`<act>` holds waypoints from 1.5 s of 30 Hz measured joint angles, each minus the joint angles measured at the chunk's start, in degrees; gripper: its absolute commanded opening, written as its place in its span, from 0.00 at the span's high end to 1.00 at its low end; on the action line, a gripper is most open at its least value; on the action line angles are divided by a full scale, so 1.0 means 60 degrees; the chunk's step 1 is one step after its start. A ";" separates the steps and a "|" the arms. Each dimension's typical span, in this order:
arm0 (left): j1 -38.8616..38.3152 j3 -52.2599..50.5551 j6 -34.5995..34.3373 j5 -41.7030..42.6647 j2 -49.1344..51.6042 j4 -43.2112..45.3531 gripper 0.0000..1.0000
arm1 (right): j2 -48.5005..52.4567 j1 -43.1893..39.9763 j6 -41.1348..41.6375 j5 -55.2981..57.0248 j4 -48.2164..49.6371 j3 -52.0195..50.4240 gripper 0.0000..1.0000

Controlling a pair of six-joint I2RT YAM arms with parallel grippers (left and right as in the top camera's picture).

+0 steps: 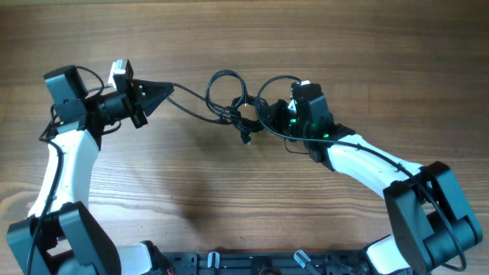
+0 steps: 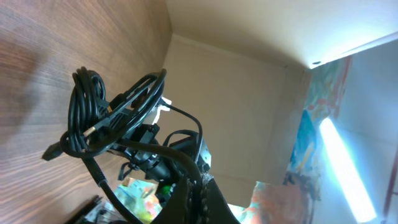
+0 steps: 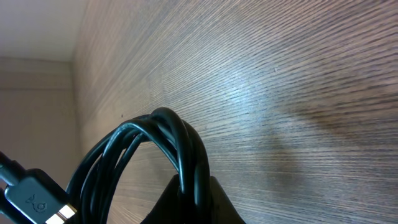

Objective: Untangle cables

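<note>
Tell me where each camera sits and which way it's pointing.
Overhead: above the table, looking straight down. Both arms show, with the left gripper and right gripper on the cables.
Left wrist: on the left arm, looking across the table at the cables, with the right arm behind. Its own fingers are at the bottom.
Right wrist: on the right arm, looking low along the table. The cables loop over its own fingers.
Shared: all three show the cables.
</note>
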 measured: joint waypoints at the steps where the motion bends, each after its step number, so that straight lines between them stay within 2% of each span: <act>1: -0.0029 0.0000 0.0178 -0.0004 -0.0004 -0.0087 0.96 | 0.0000 0.0000 -0.0040 0.0000 0.0026 -0.0022 0.96; 9: -0.0739 0.0036 0.1865 -0.0270 -0.0135 -0.1071 0.95 | 0.0015 -0.0182 -0.0546 0.0044 0.0109 -0.0306 0.96; 15: -0.1559 0.0193 0.2171 -0.1468 -0.0295 -0.3126 0.96 | 0.0106 -0.0321 -0.0801 0.0350 0.0018 -0.0510 0.96; 18: -0.1818 0.0219 0.1982 -0.1472 -0.0310 -0.3825 0.96 | 0.0186 -0.0321 -0.0911 0.0408 -0.0015 -0.0535 0.96; 23: -0.1869 0.0219 0.1759 -0.0692 -0.0313 -0.3144 0.94 | 0.0193 -0.0317 -0.0976 0.0390 0.0055 -0.0535 0.96; 26: -0.1869 0.0219 0.1814 -0.0707 -0.0313 -0.3002 0.92 | 0.0193 -0.0313 -0.0976 0.0386 0.0084 -0.0535 0.96; 28: -0.1942 0.0229 0.2011 -0.1209 -0.0313 -0.3297 0.91 | 0.0193 -0.0313 -0.1016 0.0401 0.0066 -0.0535 0.96; 32: -0.2415 0.0284 0.2368 -0.3286 -0.0331 -0.4688 0.90 | 0.0193 -0.0321 -0.1115 0.0448 -0.0007 -0.0535 0.95; 33: -0.2579 0.0284 0.2433 -0.3748 -0.0331 -0.4929 0.90 | 0.0193 -0.0321 -0.1115 0.0455 0.0000 -0.0535 0.92; 34: -0.2816 0.0284 0.2597 -0.4339 -0.0331 -0.5166 0.89 | 0.0193 -0.0321 -0.1115 0.0474 0.0015 -0.0535 0.71; 35: -0.3213 0.0284 0.2674 -0.5180 -0.0331 -0.5395 0.90 | 0.0193 -0.0321 -0.1115 0.0474 0.0029 -0.0535 0.64; 38: -0.3829 0.0284 0.2812 -0.6302 -0.0331 -0.5563 0.90 | 0.0193 -0.0321 -0.1173 0.0255 0.0328 -0.0539 0.37; 40: -0.4277 0.0284 0.2871 -0.6870 -0.0331 -0.5555 0.89 | 0.0193 -0.0321 -0.1217 0.0036 0.0430 -0.0539 0.23; 41: -0.4462 0.0284 0.2892 -0.7093 -0.0331 -0.5555 0.89 | 0.0193 -0.0324 -0.1249 -0.0106 0.0430 -0.0539 0.19; 45: -0.4652 0.0284 0.2951 -0.7752 -0.0331 -0.5555 0.89 | 0.0051 -0.0444 -0.1260 -0.0535 -0.0109 -0.0535 0.19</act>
